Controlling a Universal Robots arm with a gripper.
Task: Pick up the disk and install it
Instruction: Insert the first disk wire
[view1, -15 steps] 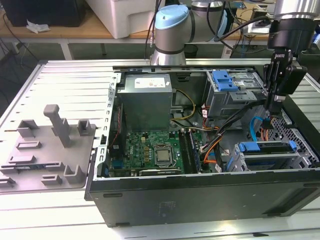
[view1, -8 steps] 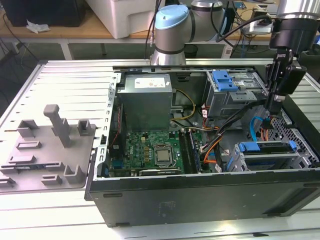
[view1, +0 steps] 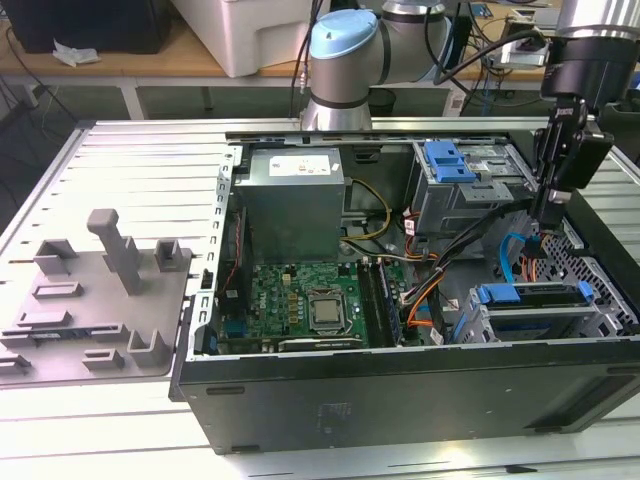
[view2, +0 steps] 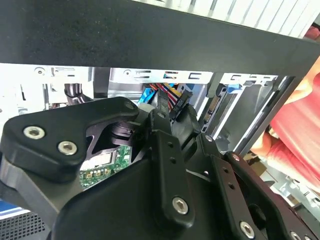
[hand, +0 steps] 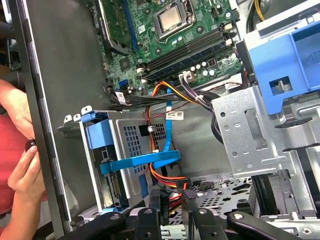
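One disk (view1: 525, 295) sits seated in its blue carrier at four o'clock of the open computer case (view1: 400, 375) in the exterior view, and by the look of it it's already home. The gripper (view1: 538, 222) hangs just above at two o'clock, claw narrow, apparently pinching nothing yet. A person's hands show beyond the case wall. Slatted aluminium table (view1: 130, 160) below, cluttered workbench (view1: 120, 62) at twelve.

Green motherboard (view1: 290, 300), blue latch (view1: 447, 160) on grey drive cage (view1: 440, 208), black hand (view1: 542, 215)
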